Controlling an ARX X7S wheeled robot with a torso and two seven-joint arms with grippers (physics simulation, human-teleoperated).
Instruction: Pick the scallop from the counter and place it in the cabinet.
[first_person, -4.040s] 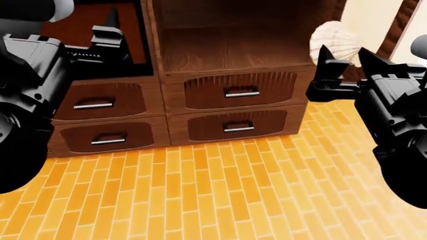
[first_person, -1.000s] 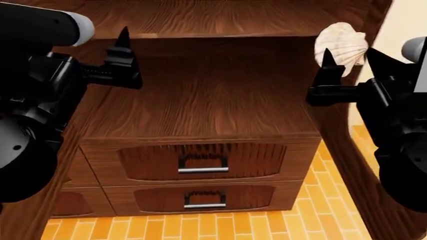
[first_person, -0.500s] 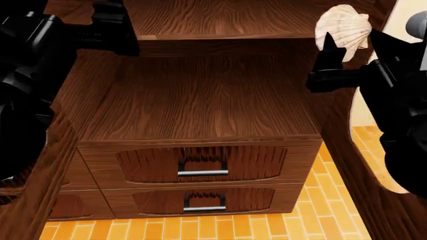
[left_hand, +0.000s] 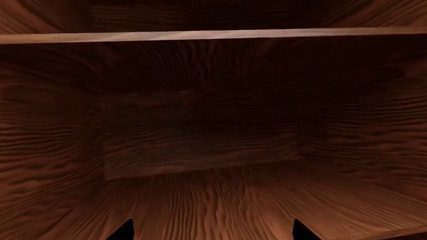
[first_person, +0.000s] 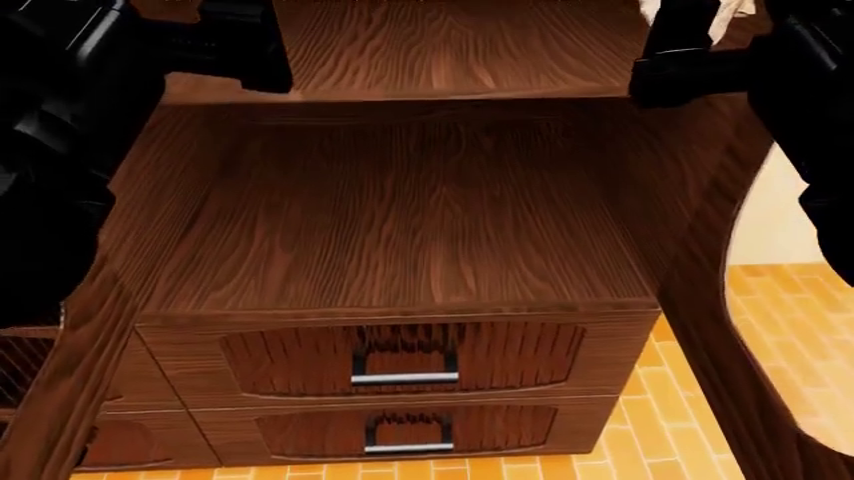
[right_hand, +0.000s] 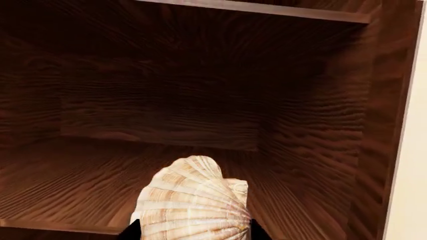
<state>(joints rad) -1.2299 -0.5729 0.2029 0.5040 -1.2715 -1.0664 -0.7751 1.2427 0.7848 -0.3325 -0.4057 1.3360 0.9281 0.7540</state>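
The scallop (right_hand: 193, 200), a cream ribbed fan shell, stands upright between the two black fingertips of my right gripper (right_hand: 193, 233), which is shut on it. It hangs just above the front edge of a shelf inside the cabinet (right_hand: 313, 125). In the head view my right gripper (first_person: 727, 38) is at the top right, level with the upper shelf, and only a pale sliver of the scallop (first_person: 729, 10) shows. My left gripper (left_hand: 212, 231) is open and holds nothing, facing into a cabinet bay; it sits at the head view's top left (first_person: 234, 50). The counter is out of view.
A broad wood shelf (first_person: 400, 210) lies below both grippers. Under it are two drawers with metal bar handles (first_person: 404, 378) (first_person: 408, 447). The cabinet's right side wall (first_person: 721, 270) stands close to my right arm, with orange brick floor (first_person: 787, 330) beyond.
The view has closed in on the cabinet and the shelf now fills it. Both grippers have risen to the upper shelf level. The scallop stays held in the right gripper.
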